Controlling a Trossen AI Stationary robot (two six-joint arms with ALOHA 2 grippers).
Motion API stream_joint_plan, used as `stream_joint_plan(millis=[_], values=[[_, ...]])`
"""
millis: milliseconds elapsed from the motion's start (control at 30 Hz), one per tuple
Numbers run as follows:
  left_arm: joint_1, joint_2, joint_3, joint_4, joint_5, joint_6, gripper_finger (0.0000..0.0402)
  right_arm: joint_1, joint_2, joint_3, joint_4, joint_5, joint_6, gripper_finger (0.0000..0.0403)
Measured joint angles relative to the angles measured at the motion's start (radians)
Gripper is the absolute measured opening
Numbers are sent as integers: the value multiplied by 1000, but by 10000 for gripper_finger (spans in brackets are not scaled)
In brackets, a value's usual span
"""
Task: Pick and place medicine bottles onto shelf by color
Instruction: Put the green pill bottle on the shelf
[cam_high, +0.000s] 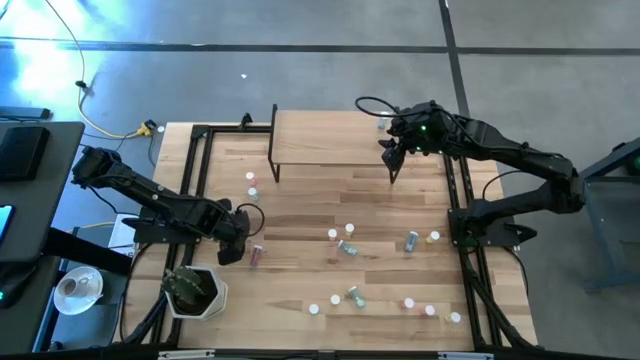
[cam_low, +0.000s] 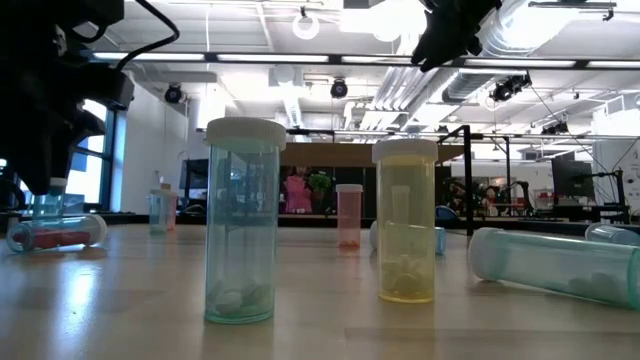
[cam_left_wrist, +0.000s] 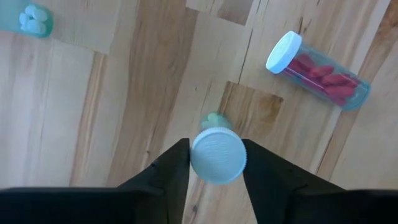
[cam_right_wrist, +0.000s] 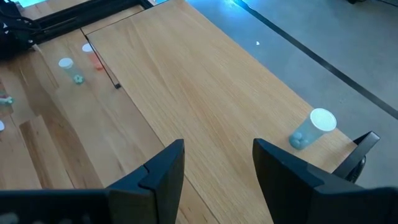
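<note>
My left gripper (cam_high: 233, 247) is at the table's left, shut on an upright teal bottle with a white cap (cam_left_wrist: 217, 155); the low view shows the bottle (cam_low: 45, 206) below the fingers. A teal bottle (cam_left_wrist: 318, 70) with red pills lies on its side just beside it. My right gripper (cam_high: 392, 150) is open and empty above the right end of the light-wood shelf (cam_high: 320, 140). One teal bottle (cam_right_wrist: 309, 130) stands on the shelf's far right corner (cam_high: 383, 124). Several other bottles stand or lie on the tabletop. My left gripper pinches the teal bottle's white cap (cam_left_wrist: 200, 158) between its two fingers, one on each side. The fingers come from above, pointing down. The bottle stays upright below them; the lying teal bottle (cam_low: 55, 232) hides its foot, so whether it is lifted cannot be told.
Loose bottles are scattered over the table's middle and near right (cam_high: 345, 245) (cam_high: 412, 240) (cam_high: 430, 310); two stand left of the shelf's leg (cam_high: 251, 184). A potted plant (cam_high: 195, 290) stands at the near left corner. Black frame rails (cam_high: 455, 200) run along both sides.
</note>
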Motion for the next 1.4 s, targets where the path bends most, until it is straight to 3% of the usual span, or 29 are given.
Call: stream_joint_plan(millis=[433,633,833,1267,1400], values=[[0,0,1,13,0,9,116,0,2,0,-3,0,0,181],[21,0,84,11,1,58,117,0,2,0,-2,0,0,181],[101,0,246,-16,-37,226,117,0,2,0,-2,0,0,181],[365,16,598,-5,-355,763,117,0,2,0,-2,0,8,181],[463,48,704,6,-402,900,117,0,2,0,-2,0,8,181]])
